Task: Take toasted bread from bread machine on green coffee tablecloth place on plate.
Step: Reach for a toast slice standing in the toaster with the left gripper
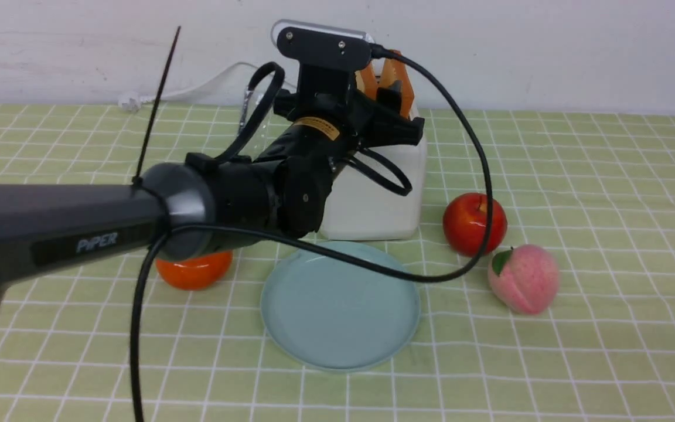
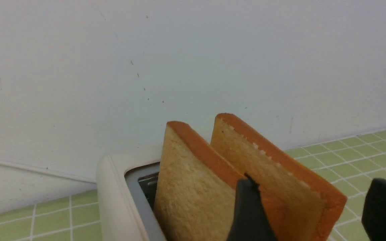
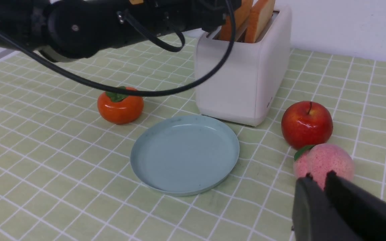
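Two slices of toasted bread [image 2: 193,190] stand in the slots of the bread machine [image 1: 372,205], which sits on the green coffee tablecloth [image 1: 607,176]. The left claw [image 2: 313,179] hangs at the slices' upper edges with its jaws spread wide; contact cannot be told. The right claw [image 3: 318,177], closed and empty, is held high up, well away from the peach [image 3: 323,160]. The plate [image 1: 340,305] lies just in front of the bread machine.

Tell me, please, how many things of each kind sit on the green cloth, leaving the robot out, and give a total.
Toast slices: 2
Toaster: 1
Plate: 1
Fruit: 3 (persimmon, apple, peach)
Total: 7
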Controlling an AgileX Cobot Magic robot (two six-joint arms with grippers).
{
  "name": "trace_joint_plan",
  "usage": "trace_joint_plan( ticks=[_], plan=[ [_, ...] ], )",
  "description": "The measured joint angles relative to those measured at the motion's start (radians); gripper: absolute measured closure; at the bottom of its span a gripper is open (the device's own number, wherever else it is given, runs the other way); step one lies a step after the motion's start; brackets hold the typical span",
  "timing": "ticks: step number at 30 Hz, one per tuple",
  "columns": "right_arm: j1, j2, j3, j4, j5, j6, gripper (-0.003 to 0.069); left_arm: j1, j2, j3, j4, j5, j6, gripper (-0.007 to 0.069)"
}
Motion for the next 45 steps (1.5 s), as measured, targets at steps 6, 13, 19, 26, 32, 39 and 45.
trace_joint_plan(
  ticks=[6,13,19,26,32,39,45],
  plan=[
    [0.000,0.000,0.000,0.000,0.000,0.000,0.0585,0.000,0.070,-0.078,-0.139,-0.003,0.155,0.0193],
    [0.000,0.000,0.000,0.000,0.000,0.000,0.0579,0.000,0.086,-0.097,-0.244,-0.018,0.269,0.0236],
    [0.000,0.000,0.000,0.000,0.000,0.000,0.0571,0.004,0.086,-0.098,-0.246,-0.040,0.275,0.0347],
    [0.000,0.000,0.000,0.000,-0.001,0.000,0.0564,0.032,0.086,-0.101,-0.246,0.002,0.275,0.0400],
    [0.000,0.000,0.000,0.000,-0.004,0.000,0.0564,0.047,0.086,-0.105,-0.246,0.030,0.271,0.0400],
    [0.000,0.000,0.000,0.000,-0.018,-0.001,0.0564,0.050,0.086,-0.105,-0.255,0.042,0.268,0.0496],
    [0.000,0.000,0.000,0.000,-0.025,-0.001,0.0564,0.050,0.083,-0.106,-0.289,0.043,0.268,0.0526]
  ],
)
